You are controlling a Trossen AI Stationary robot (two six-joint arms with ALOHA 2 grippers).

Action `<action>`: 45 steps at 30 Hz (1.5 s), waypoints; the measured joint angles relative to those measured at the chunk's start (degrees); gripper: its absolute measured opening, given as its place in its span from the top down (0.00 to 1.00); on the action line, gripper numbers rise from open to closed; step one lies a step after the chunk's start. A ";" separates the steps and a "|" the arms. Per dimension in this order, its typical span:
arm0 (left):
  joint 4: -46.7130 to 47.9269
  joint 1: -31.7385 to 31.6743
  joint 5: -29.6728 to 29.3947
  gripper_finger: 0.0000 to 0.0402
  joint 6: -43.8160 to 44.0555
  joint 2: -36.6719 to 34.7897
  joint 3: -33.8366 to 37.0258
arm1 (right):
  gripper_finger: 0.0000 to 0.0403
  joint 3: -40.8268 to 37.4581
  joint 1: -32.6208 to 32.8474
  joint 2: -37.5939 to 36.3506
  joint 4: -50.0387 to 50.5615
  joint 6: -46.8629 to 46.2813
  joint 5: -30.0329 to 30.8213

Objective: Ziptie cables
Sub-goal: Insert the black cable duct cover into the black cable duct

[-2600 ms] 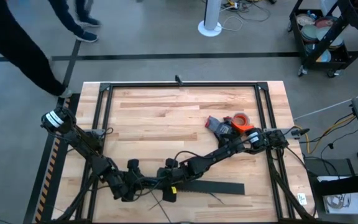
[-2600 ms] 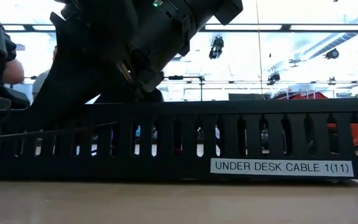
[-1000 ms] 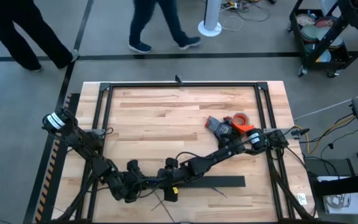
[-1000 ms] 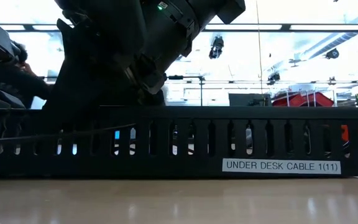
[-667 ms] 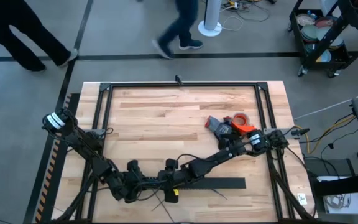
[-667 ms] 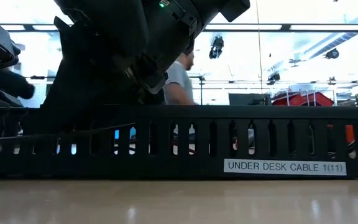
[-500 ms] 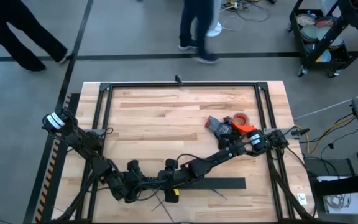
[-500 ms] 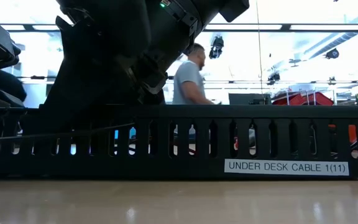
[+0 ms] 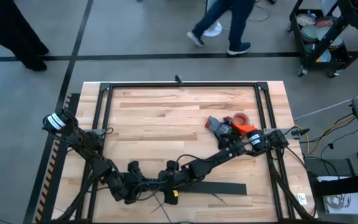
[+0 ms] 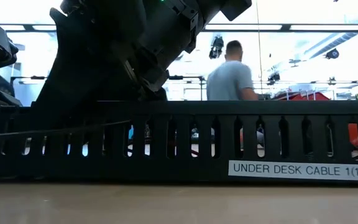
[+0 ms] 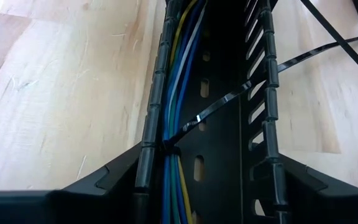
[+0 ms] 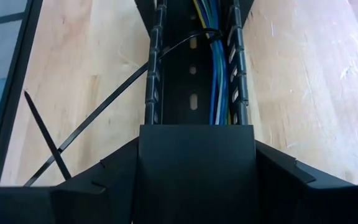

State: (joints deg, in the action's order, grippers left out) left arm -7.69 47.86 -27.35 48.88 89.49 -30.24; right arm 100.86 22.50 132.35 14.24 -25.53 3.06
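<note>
Label: you can read "UNDER DESK CABLE 1(11)" in black on a white sticker [image 10: 301,170] on the side wall of the long black comb-toothed plastic duct [image 10: 179,140].
Duct: lies near the front edge of the pale wooden table [image 9: 166,118].
Cables: a bundle of thin blue, yellow and pale wires [image 11: 178,93] runs inside the duct along one wall; no print readable on them.
Zipties: one thin dark stiff strip [image 11: 229,102] loops around the bundle and exits through a wall slot; another lies across its tail on the table beside the duct [image 12: 48,140].
Left gripper [image 9: 143,185]: at the duct's left end, straddling it; cannot tell its finger state.
Right gripper [image 9: 166,180]: low over the duct, close to the left one; you can't judge its fingers either.
Background: a person in a grey shirt [image 10: 230,78].
</note>
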 joint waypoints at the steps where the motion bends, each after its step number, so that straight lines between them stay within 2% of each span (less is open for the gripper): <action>1: -0.26 0.00 0.01 0.41 -0.03 0.10 0.00 | 0.43 0.00 -0.08 0.00 0.00 -0.32 0.03; 5: -0.32 -0.02 -0.50 0.41 0.49 0.22 -0.03 | 0.42 -0.02 -0.18 0.01 -0.46 0.49 -1.30; 13: -2.71 -0.42 -0.53 0.41 -2.82 0.53 0.09 | 0.45 -0.02 -0.28 0.02 0.07 -2.00 0.53; 20: -2.97 -0.59 -1.34 0.41 -5.95 0.53 0.07 | 0.42 0.00 -0.55 0.02 1.48 -4.88 1.88; 25: -2.78 -0.61 -2.18 0.41 -8.76 0.59 -0.61 | 0.44 0.00 -0.14 0.02 0.57 2.25 2.13; 29: -2.73 -0.60 -2.71 0.41 -7.46 0.62 -0.61 | 0.44 0.00 -0.58 0.03 1.16 2.67 3.25; 37: -0.82 -0.76 -5.24 0.41 -2.00 3.02 -1.17 | 0.36 0.78 -1.40 0.08 2.70 5.54 4.44; 45: 1.29 -0.76 -4.93 0.41 -3.78 2.25 -1.05 | 0.23 5.34 -0.94 -3.53 17.60 6.89 3.78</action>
State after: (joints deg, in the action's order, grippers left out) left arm -6.40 47.09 -32.27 45.10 91.74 -31.29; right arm 106.20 21.56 128.82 31.84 -18.64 6.84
